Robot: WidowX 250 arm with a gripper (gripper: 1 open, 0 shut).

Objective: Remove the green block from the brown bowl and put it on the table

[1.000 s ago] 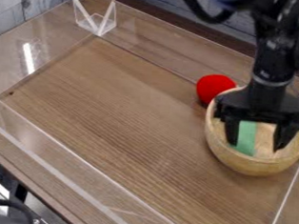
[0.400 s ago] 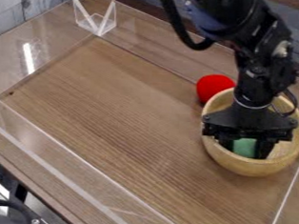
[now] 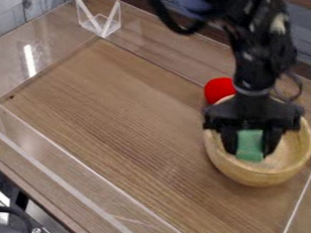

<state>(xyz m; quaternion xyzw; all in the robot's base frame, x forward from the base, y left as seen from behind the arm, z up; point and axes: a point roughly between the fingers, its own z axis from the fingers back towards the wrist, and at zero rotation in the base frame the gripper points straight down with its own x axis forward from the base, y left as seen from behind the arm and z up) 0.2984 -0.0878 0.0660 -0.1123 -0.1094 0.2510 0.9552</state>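
The green block (image 3: pixel 251 144) is a plain light green bar with flat faces and squared corners, no markings on it; it stands steeply tilted, nearly on end, with its lower part inside the brown bowl (image 3: pixel 281 168) and its upper part pinched between the two black fingers of the gripper (image 3: pixel 253 132), which are closed on its sides from above; whether its lower end touches the bowl's floor cannot be told; the bowl is round, light tan wood with a thick rim and a smooth pale inside, and it sits near the right edge of the table (image 3: pixel 132 117); a red ball (image 3: pixel 220 90) lies on the tabletop just behind the bowl on its left side, partly hidden by the black arm; no brand, label or readable writing shows on the block, the bowl, the gripper or the walls; the tabletop is brown wood grain, bounded by clear acrylic walls (image 3: pixel 50 47) along its far, left and near edges, with a small clear angled bracket (image 3: pixel 98 21) at the far left corner; the broad stretch of wood to the left of the bowl, reaching the left wall, carries nothing; to the right of the bowl only a narrow strip of table shows before the edge.
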